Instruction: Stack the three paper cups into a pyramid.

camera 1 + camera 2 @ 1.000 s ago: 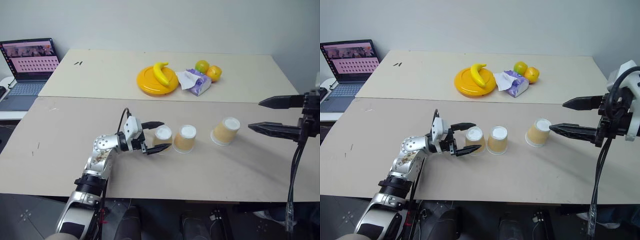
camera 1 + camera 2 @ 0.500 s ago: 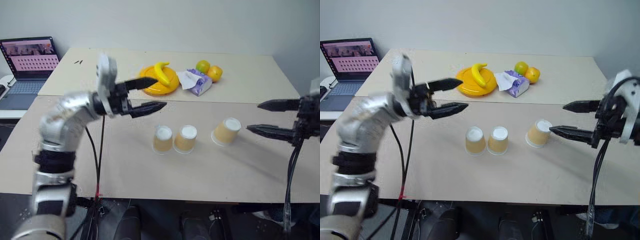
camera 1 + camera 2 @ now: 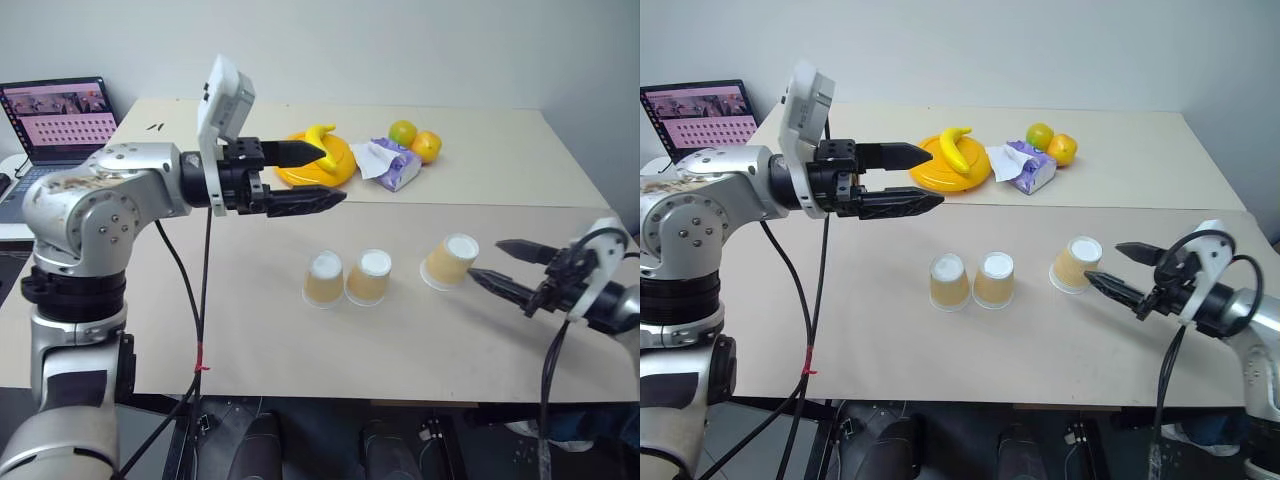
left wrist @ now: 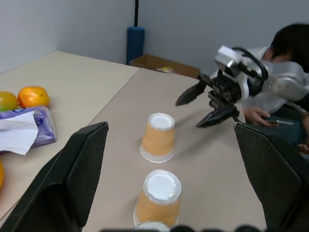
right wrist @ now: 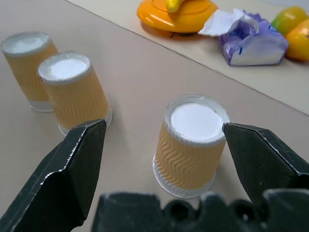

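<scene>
Tan ribbed paper cups (image 3: 371, 278) bear no readable print; left tool (image 3: 325, 175) and right tool (image 3: 493, 264) gape wide.

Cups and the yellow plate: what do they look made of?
Three cups: likely paper, matte tan sleeve with embossed wavy ribs, flat white base up, thin rolled rim on the table.
Plate: probably plastic; even yellow-orange with a soft sheen. Glazed ceramic can't be ruled out.

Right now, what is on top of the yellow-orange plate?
A banana lies on the yellow-orange plate. The left gripper, raised in front, covers the plate's near-left edge, so anything there is unseen.
</scene>
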Controlling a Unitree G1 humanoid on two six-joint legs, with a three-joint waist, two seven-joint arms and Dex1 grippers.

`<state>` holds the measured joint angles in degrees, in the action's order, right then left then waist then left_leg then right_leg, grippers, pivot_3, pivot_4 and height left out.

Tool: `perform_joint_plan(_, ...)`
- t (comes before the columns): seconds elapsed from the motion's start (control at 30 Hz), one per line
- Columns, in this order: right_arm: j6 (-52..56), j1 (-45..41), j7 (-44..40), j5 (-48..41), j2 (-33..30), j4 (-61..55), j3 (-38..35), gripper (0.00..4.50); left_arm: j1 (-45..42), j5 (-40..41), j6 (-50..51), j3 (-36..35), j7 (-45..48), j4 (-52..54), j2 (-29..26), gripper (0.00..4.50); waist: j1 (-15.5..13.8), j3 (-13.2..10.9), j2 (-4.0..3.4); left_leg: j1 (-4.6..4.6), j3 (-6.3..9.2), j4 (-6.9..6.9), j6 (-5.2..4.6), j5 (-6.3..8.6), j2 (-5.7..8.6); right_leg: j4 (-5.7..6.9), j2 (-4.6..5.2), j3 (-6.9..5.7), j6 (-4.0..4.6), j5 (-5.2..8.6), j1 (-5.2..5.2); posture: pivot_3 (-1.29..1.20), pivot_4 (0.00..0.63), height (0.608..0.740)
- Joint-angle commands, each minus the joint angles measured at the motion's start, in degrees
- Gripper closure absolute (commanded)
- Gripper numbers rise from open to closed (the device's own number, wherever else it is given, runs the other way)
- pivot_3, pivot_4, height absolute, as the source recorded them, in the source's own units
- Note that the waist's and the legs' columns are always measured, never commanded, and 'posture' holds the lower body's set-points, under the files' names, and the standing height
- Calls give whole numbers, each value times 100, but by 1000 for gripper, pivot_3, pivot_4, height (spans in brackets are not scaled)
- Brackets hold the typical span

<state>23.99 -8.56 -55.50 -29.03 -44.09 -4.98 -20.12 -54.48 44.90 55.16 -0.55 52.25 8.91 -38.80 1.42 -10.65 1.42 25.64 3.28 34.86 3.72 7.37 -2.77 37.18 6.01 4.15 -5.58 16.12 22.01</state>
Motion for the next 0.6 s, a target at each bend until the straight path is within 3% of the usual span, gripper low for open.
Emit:
perform_joint_plan(0.03,-384,-389,49,156,16,366,77,0,-215,-232,-267,21,64,-69,-28,60,2,-1,-2,0,0,0,1,0,0,0,0,0,0,0,1,0,150,732)
perform_joint_plan(0.6,-998,-1415,-22,561,344,1553,763,0,-176,-489,-323,-22,-68,65,23,60,-12,-2,-3,1,1,-6,1,0,0,0,0,-1,1,-1,1,0,150,732)
